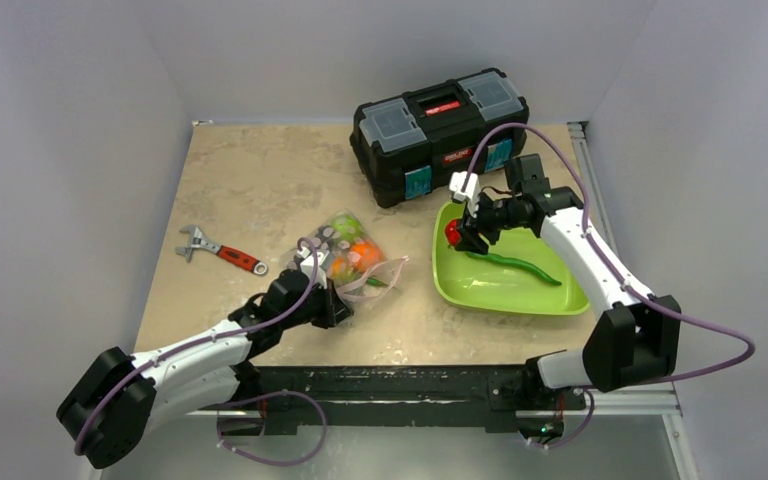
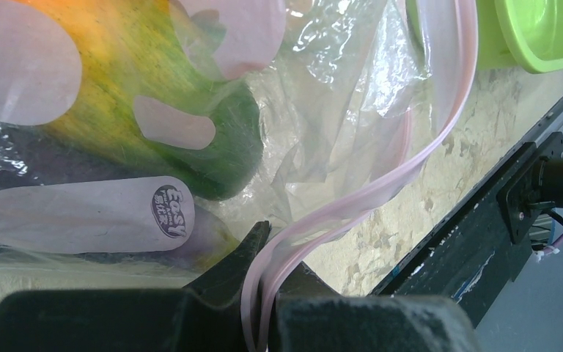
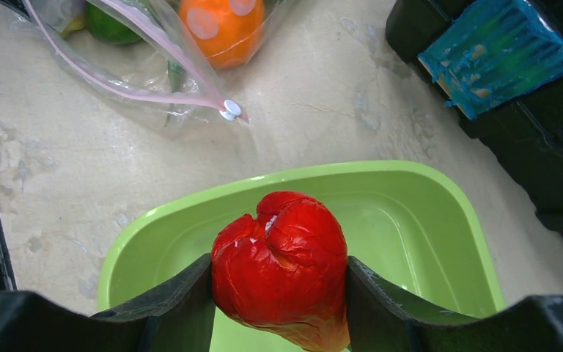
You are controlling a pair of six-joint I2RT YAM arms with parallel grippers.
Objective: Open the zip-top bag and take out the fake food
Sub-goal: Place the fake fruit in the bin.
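The clear zip-top bag [image 1: 352, 262] lies mid-table with its pink strip held in my left gripper. Inside it sit an orange [image 3: 221, 25], a green apple [image 1: 340, 223] and an orange-green mango [image 2: 146, 95]. My left gripper [image 2: 267, 253] is shut on the bag's pink zip strip [image 2: 381, 183] at its near edge. My right gripper [image 3: 278, 275] is shut on a red pepper [image 3: 282, 268], held above the left end of the green tray [image 1: 505, 290]. A long green bean [image 1: 515, 263] lies in that tray.
A black toolbox [image 1: 440, 135] stands at the back, just behind the tray and my right arm. A red-handled wrench [image 1: 222, 251] lies at the left. The black frame rail [image 1: 400, 385] runs along the near table edge.
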